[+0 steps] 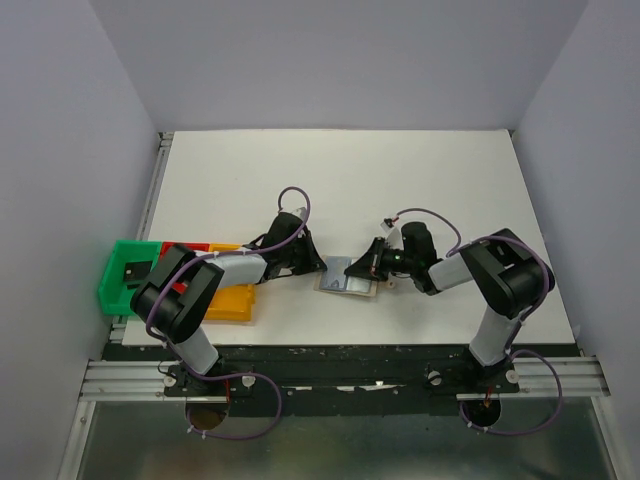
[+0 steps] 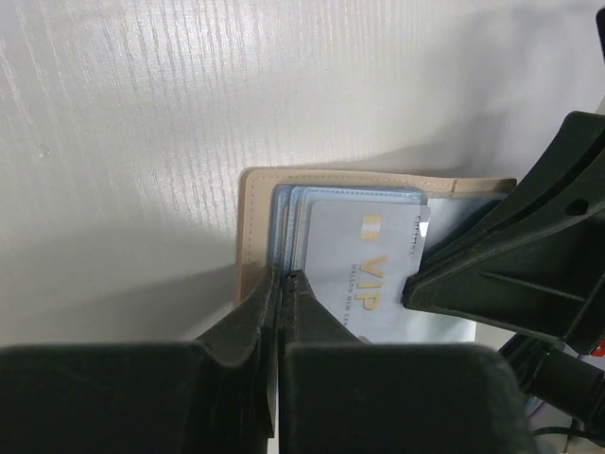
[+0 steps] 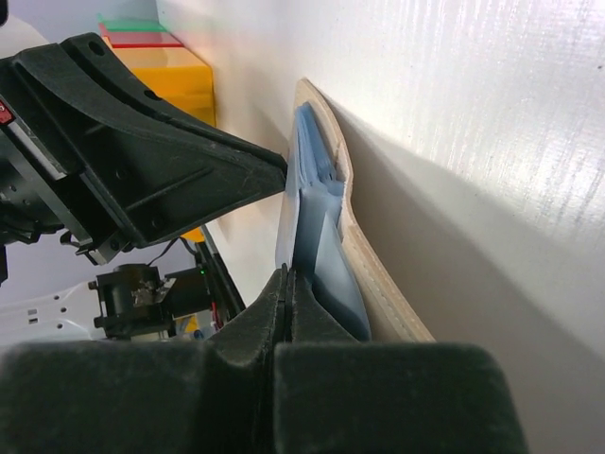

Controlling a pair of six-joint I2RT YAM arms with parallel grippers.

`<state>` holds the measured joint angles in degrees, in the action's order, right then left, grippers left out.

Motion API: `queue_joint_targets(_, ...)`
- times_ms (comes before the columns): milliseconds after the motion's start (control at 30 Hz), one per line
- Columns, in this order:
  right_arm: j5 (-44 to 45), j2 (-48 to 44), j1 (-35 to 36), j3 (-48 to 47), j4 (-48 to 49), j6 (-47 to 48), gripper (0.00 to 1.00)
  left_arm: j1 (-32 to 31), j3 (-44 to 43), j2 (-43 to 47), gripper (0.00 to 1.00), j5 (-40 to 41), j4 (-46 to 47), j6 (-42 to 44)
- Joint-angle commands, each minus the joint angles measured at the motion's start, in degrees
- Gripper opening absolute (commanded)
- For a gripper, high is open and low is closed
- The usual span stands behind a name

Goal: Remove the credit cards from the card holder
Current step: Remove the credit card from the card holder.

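Note:
The card holder (image 1: 345, 281) lies open on the white table between my two grippers, tan outside, light blue-grey sleeves inside (image 2: 288, 213). A silver-grey credit card (image 2: 364, 251) with gold "VIP" lettering sticks partly out of a sleeve. My left gripper (image 1: 318, 266) is shut on the holder's left edge; its fingertips (image 2: 284, 280) pinch the blue sleeves and tan cover. My right gripper (image 1: 366, 268) is shut on the silver-grey card's edge (image 3: 304, 203), beside the holder's tan cover (image 3: 364, 265). The other cards are hidden.
Green (image 1: 122, 283), red (image 1: 183, 245) and yellow (image 1: 232, 303) plastic bins stand at the table's left edge behind the left arm. A small black object (image 1: 131, 270) sits in the green bin. White walls close in the table on three sides.

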<state>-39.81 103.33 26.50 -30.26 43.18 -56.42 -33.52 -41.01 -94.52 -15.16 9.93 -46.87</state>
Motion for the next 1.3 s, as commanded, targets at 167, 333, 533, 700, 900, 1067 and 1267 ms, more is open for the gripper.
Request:
queue_joint_targets(167, -0.88, -3.04, -0.40, 0.29, -3.10, 3.25, 0.00, -1.20, 1.11, -2.07, 0.00, 2.59, -4.57, -0.15)
queue_joint_targets(333, -0.79, -3.31, -0.66, 0.91, -3.63, 3.51, 0.00, -1.29, 1.20, -1.98, 0.00, 3.03, -4.83, -0.15)
queue_joint_targets(533, -0.53, -3.22, -1.45, 2.13, -4.15, 3.78, 0.00, -1.29, 1.20, -1.98, 0.00, 3.82, -5.36, -0.15)
queue_joint_targets(700, 0.17, -3.31, -1.98, 2.84, -4.24, 3.87, 0.00, -1.29, 1.20, -1.98, 0.00, 4.08, -5.71, -0.06)
queue_joint_targets(900, 0.61, -3.40, -2.24, 3.10, -4.24, 3.78, 0.00, -1.29, 1.29, -2.16, 0.00, 4.35, -5.72, -0.24)
queue_joint_targets(1067, -1.23, -2.26, -2.33, 2.67, -2.05, 2.99, 0.04, -1.37, 1.46, -2.51, 0.00, 3.91, -5.28, -0.59)
queue_joint_targets(1267, -2.46, -0.85, -2.33, 1.79, -0.38, 1.49, 0.26, -2.25, 1.02, -3.21, 0.00, 3.82, -4.84, -0.76)
